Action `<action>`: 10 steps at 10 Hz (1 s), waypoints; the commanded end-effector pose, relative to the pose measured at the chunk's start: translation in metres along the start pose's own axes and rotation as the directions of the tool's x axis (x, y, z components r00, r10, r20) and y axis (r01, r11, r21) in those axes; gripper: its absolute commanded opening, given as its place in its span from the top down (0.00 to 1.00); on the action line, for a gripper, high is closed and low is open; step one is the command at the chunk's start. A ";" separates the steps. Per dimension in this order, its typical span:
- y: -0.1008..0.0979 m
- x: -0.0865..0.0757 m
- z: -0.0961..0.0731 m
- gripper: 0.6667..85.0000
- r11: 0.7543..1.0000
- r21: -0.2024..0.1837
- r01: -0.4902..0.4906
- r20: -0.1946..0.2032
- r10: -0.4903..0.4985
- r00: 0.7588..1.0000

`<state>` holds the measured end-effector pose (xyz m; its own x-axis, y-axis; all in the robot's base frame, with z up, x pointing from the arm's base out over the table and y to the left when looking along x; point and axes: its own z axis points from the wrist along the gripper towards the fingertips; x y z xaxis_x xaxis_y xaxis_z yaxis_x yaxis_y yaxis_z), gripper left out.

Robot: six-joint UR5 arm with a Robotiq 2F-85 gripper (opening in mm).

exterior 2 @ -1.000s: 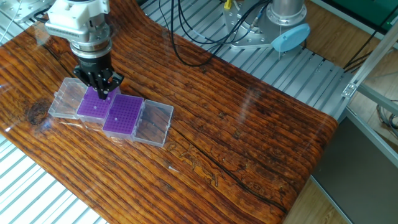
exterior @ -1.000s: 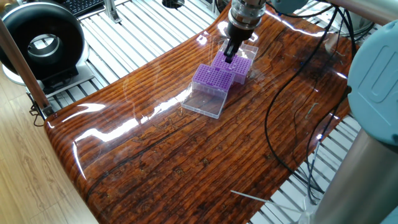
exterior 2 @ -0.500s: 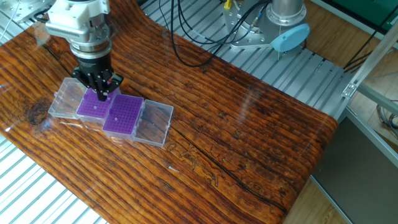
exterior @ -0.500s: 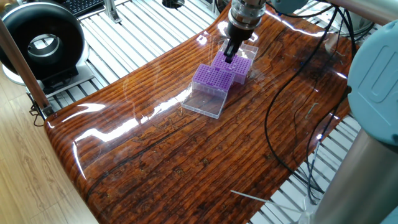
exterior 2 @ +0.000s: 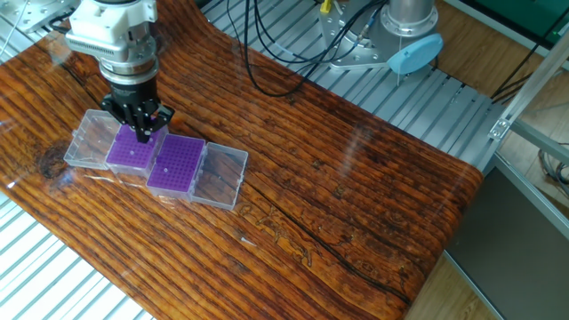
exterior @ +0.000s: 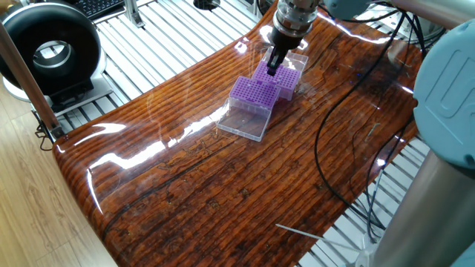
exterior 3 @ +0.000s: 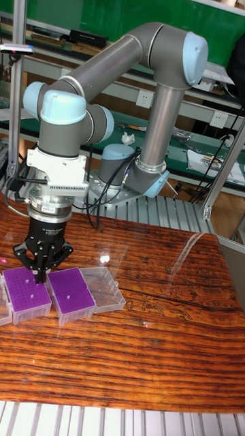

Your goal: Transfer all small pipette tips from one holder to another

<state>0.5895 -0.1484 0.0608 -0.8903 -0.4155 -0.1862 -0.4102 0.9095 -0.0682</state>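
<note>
**End effector positioned over rear rack; two racks side by side on desk**

The end effector (exterior 2: 142,133) points straight down, its dark fingers converging to a narrow gap at the tips. The tips sit at or just above the top surface of the purple rack directly beneath it (exterior 2: 132,149); contact cannot be confirmed. Whether a pipette tip is held between the fingers cannot be told: anything there is too small to make out.

In the tall fixed view, the end effector (exterior 3: 41,271) stands over the inner edge of that rack (exterior 3: 26,294), near the side facing the second purple rack (exterior 3: 70,295). A small pale spot shows on each rack's top in that view; its nature is unclear.

The second rack (exterior 2: 176,165) lies just beside the first, the two touching or nearly so. Each rack sits in a clear box with its lid folded flat outward: one lid (exterior 2: 86,140) beyond the rack under the end effector, the other lid (exterior 2: 220,177) beyond the second rack.

Both boxes rest on the glossy wood-grain desk (exterior 2: 356,204). A black cable (exterior: 326,148) crosses the desk well apart from the racks.
</note>
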 end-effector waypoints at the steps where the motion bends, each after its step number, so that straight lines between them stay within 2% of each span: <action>1: 0.000 0.002 -0.001 0.95 1.000 -0.007 0.004 -0.006 -0.004 1.000; 4: -0.004 0.009 -0.003 0.87 1.000 -0.002 0.025 -0.034 -0.025 0.999; 7: -0.006 0.011 -0.004 0.87 1.000 -0.002 0.024 -0.036 -0.024 0.999; 9: -0.001 0.012 -0.003 0.81 1.000 -0.007 -0.012 -0.051 0.011 0.999; 10: 0.003 0.010 0.000 0.80 0.999 0.003 -0.037 -0.053 0.038 0.998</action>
<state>0.5794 -0.1553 0.0602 -0.8958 -0.4229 -0.1366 -0.4167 0.9062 -0.0727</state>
